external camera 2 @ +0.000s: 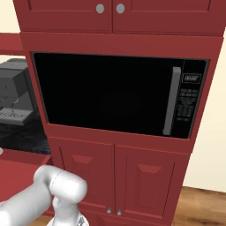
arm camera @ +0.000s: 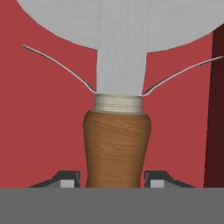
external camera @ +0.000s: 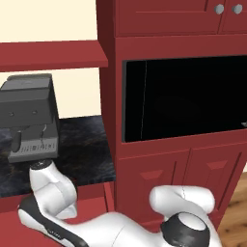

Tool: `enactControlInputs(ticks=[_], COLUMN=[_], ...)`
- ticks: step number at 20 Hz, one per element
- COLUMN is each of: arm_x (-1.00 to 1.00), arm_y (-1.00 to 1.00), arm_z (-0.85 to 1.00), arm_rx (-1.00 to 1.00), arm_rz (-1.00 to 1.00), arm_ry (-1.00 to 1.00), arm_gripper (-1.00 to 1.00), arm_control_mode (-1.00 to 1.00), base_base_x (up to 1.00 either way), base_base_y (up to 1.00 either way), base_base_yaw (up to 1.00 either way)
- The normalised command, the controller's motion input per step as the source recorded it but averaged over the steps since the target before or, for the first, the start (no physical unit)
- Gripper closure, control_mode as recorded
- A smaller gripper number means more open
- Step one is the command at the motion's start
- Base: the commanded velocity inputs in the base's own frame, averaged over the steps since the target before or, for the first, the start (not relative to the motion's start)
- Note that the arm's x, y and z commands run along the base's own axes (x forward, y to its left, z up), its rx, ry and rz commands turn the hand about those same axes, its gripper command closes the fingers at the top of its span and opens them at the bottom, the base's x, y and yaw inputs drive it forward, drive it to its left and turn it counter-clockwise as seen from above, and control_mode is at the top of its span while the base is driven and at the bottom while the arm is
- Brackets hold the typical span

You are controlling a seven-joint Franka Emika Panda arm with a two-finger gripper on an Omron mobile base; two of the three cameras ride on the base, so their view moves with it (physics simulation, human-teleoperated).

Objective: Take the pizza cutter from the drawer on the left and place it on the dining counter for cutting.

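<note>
Gripper [arm camera: 112, 179] clamped on pizza cutter [arm camera: 117, 146]
Fingertips flank its brown handle on both sides, jaws partly closed; wheel blade points away, over the red drawer [arm camera: 43, 131] floor.

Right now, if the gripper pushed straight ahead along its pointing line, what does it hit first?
The pizza cutter: its wooden handle sits between the gripper's fingertips, the grey wheel just beyond. Behind it lies the drawer's red floor; depth there is unclear.
</note>
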Motion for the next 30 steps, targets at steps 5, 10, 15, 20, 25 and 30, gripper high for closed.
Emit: enactControlInputs(ticks=[5,10,15,20,25,30], arm_x=[-0.09,-0.08,-0.34,-0.46,-0.41,-0.01], arm_y=[-0.32,-0.53,-0.67,-0.79,-0.87,-0.84], arm_z=[0.81,0.76,0.66,0.63,0.55,0.47], arm_rx=[-0.01,0.00,0.00,0.00,0.00,0.00], arm_rz=[0.00,0.00,0.00,0.00,0.00,-0.04], arm_ry=[-0.05,-0.03,0.00,0.00,0.00,0.00], arm_gripper=[1.00,1.00,1.00,1.00,1.00,1.00], arm_control_mode=[-1.00,-1.00,-1.00,-1.00,-1.00,-1.00], base_base_x=[0.00,0.00,0.00,0.00,0.00,0.00], base_base_y=[0.00,0.00,0.00,0.00,0.00,0.00], base_base_yaw=[0.00,0.00,0.00,0.00,0.00,0.00])
